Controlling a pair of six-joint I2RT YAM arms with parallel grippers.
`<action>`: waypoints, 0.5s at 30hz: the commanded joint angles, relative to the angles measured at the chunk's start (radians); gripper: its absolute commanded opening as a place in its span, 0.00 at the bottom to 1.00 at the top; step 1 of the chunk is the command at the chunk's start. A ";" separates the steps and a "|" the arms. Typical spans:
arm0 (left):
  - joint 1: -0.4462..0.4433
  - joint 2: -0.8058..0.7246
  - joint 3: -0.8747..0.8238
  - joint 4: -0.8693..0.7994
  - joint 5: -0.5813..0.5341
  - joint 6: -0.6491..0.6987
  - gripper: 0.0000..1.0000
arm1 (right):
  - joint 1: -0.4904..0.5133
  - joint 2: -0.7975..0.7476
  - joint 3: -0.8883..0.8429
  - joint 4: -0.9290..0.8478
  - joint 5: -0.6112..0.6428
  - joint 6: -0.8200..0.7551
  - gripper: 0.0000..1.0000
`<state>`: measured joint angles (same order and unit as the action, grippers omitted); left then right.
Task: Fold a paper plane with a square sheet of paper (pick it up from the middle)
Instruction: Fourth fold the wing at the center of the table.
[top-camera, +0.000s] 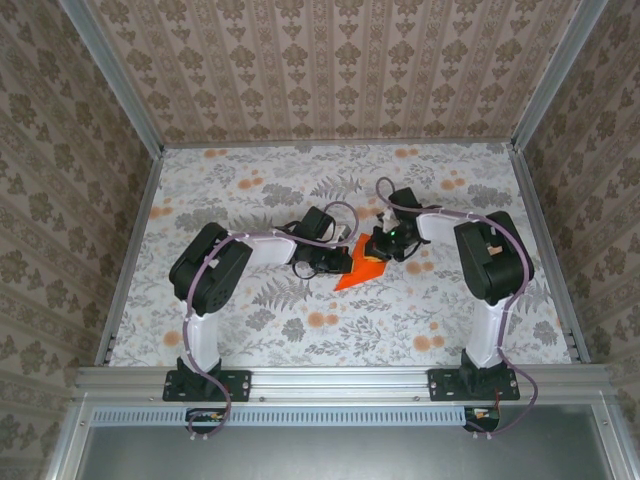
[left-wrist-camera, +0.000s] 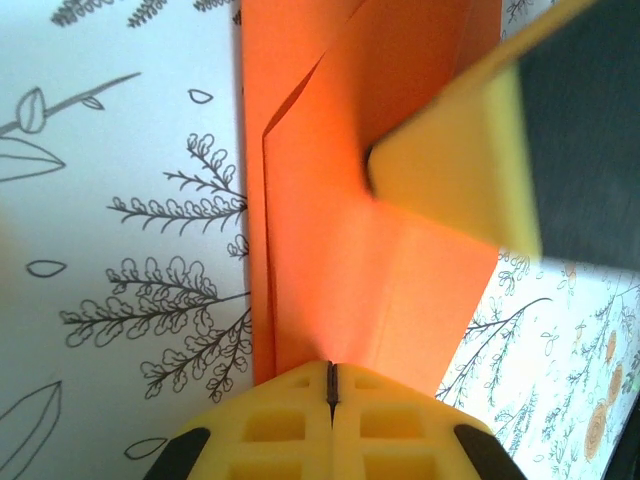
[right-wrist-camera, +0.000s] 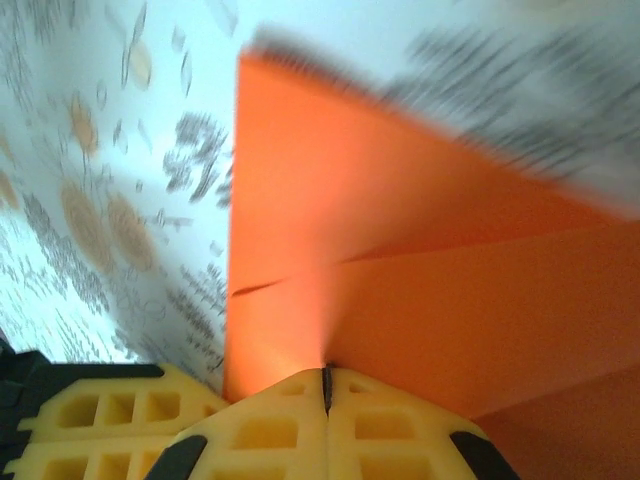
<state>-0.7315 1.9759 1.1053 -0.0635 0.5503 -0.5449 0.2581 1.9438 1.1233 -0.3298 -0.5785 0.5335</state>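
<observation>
The square sheet of paper (top-camera: 362, 272) is bright orange and folded into overlapping layers. It lies at the table's middle with a point toward the near left. My left gripper (top-camera: 349, 262) comes in from the left and my right gripper (top-camera: 376, 254) from the right, meeting over the sheet. In the left wrist view the left gripper (left-wrist-camera: 332, 372) is shut, pinching the edge of the sheet (left-wrist-camera: 330, 250), with a yellow finger (left-wrist-camera: 450, 170) of the right gripper pressed on a flap. In the right wrist view the right gripper (right-wrist-camera: 325, 375) is shut on the sheet (right-wrist-camera: 400, 250).
The floral tablecloth (top-camera: 300, 320) covers the table. Metal rails (top-camera: 130, 250) and patterned walls box it in on the left, the right and the far side. The left gripper's yellow fingers (right-wrist-camera: 90, 420) sit right beside the right gripper.
</observation>
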 joint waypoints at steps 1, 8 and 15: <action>-0.010 0.067 -0.039 -0.209 -0.055 0.032 0.00 | -0.074 0.009 0.006 0.047 0.016 -0.027 0.02; -0.013 0.067 -0.024 -0.202 -0.043 0.032 0.00 | -0.053 -0.135 -0.074 0.126 -0.056 -0.020 0.04; -0.013 0.070 -0.007 -0.209 -0.047 0.034 0.00 | 0.053 -0.110 -0.160 0.219 -0.075 0.037 0.03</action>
<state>-0.7322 1.9820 1.1271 -0.0956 0.5499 -0.5419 0.2794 1.8084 0.9833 -0.1558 -0.6163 0.5476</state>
